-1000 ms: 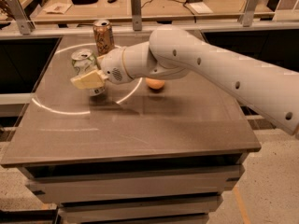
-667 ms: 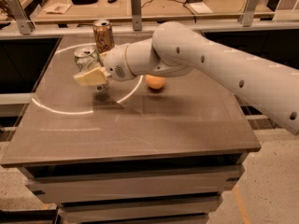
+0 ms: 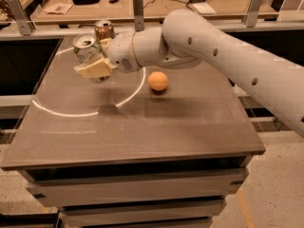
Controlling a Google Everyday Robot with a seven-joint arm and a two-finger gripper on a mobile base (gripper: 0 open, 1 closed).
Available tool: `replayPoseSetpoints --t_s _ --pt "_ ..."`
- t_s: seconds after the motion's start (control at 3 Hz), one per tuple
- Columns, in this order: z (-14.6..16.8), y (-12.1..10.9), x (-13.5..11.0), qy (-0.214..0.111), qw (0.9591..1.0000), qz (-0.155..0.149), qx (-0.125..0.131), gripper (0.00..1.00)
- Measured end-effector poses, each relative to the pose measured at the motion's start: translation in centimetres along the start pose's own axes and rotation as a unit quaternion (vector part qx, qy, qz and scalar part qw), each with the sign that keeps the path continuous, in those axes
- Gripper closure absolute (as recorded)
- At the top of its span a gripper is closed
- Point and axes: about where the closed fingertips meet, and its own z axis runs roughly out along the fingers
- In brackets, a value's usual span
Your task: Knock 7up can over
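Observation:
The 7up can (image 3: 86,49), white and green with a silver top, is at the table's far left and leans to the left, its top turned toward the camera. My gripper (image 3: 99,57) reaches in from the right, with one cream finger (image 3: 92,70) in front of the can's lower part and the other behind it. The jaws look shut on the can. The can's bottom edge shows just below the front finger.
A brown-gold can (image 3: 103,30) stands upright just behind the gripper. An orange ball (image 3: 157,80) lies on the grey table (image 3: 142,137) to the right of the gripper. A cluttered bench (image 3: 156,4) with metal posts runs behind the table.
The 7up can has risen a little and tipped further with the gripper around it. The arm has shifted slightly. The brown-gold can and the ball have not moved.

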Motion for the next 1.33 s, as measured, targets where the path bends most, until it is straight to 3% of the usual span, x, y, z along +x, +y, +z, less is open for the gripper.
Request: replayPoseSetpoints --t_s 0.33,0.67,1.0,1.33 --pt "0.0 2.0 -2.0 -0.007 0.9910 -0.123 -0.053 1.00" --pt "-0.5 4.5 -2.5 0.030 0.9431 -0.311 -0.113 1.00" --pt "-0.9 5.3 -2.0 0.068 0.9016 -0.407 -0.129 1.00" --pt "-1.0 5.7 -0.5 0.117 0.8562 -0.483 -0.140 1.00"
